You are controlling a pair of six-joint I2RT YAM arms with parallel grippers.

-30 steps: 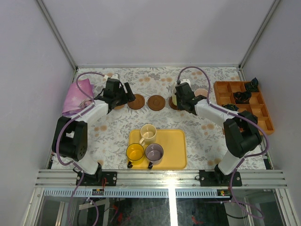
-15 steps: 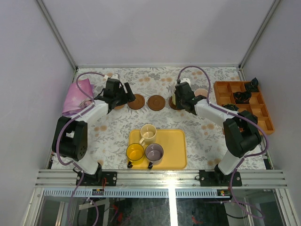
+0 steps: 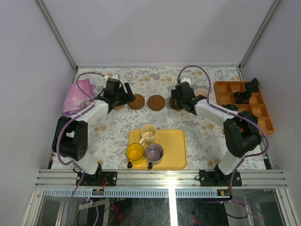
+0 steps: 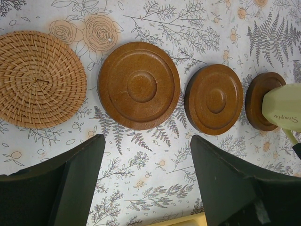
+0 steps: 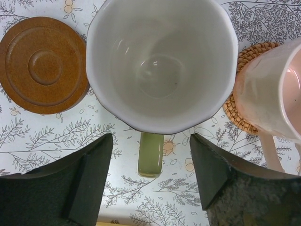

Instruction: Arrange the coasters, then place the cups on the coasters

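While hanging low over the far row of coasters, spread wide and gripping nothing: right end effector [image 5: 150, 141], with the pale green-white faceted ceramic cup [image 5: 162, 61] just ahead of its fingertips, upright, green handle pointing back into the gap and touching neither finger [image 5: 80, 183]. From the left wrist, shown standing on the right-most dark brown round wooden coaster [image 4: 256, 101] of three. Just right of that cup, the pale pink handled cup [image 5: 273, 89] on a round woven rattan coaster [image 5: 240, 101]; whether the two cups touch, impossible to tell. To the left, apart, the middle brown wooden coaster [image 5: 42, 63], uncovered. Likewise spread and empty: left end effector [image 4: 146, 139], hovering at the near side of the left brown wooden coaster [image 4: 138, 84], with a second woven rattan coaster [image 4: 40, 77] just beside that disc on the left. Well apart, near the centre of the floral-patterned counter [image 3: 207, 136]: bright yellow cup [image 3: 135, 153], cream cup [image 3: 148, 133] and purple-grey cup [image 3: 154, 152], clustered on the left half of the flat yellow rectangular tray [image 3: 176, 150]. Open patterned cloth between row and tray. Along the right edge, the orange compartment box [image 3: 263, 117] close by the right arm's elbow; along the left edge, a crumpled pink cloth [image 3: 77, 96] beside the left arm.
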